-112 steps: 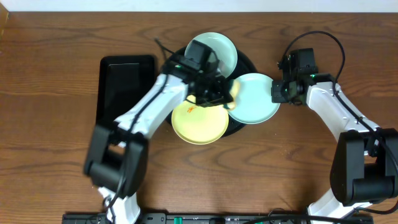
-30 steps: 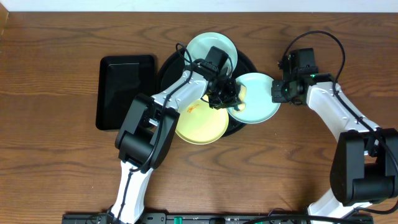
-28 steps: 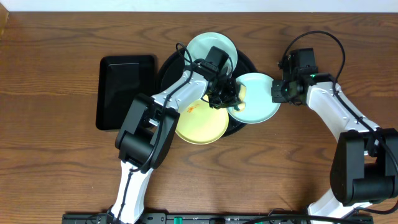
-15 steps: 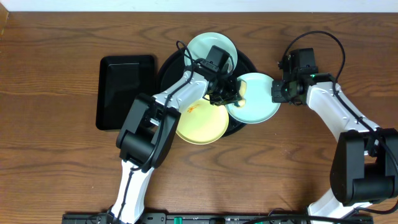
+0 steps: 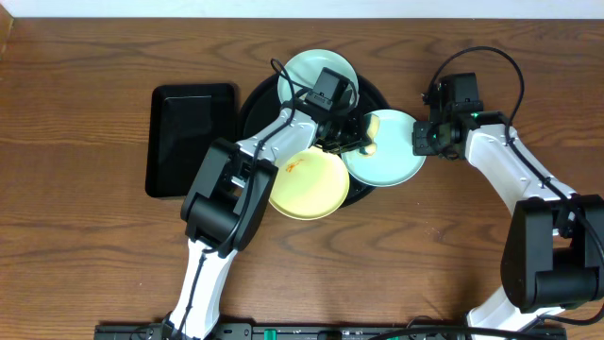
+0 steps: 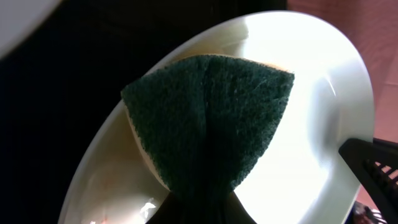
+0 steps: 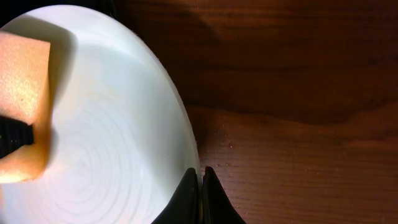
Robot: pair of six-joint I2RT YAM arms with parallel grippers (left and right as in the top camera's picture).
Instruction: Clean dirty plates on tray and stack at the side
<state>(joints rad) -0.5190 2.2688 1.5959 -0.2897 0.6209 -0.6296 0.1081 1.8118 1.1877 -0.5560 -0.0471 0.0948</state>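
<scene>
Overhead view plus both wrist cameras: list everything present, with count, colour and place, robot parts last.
back mint plate: one, pale mint, far side of the round tray, partly under the left arm.
right mint plate: one, pale mint, overhanging the round tray's right edge.
yellow plate: one, pale yellow with an orange smear, at the round tray's near edge.
round tray: one, glossy black, table centre.
rectangular tray: one, black, left of the round tray.
sponge: one, yellow with a green scouring face, on the right mint plate.
table: one, brown wood.
left gripper: one, shut on the sponge.
right gripper: one, shut on the right mint plate's rim.
</scene>
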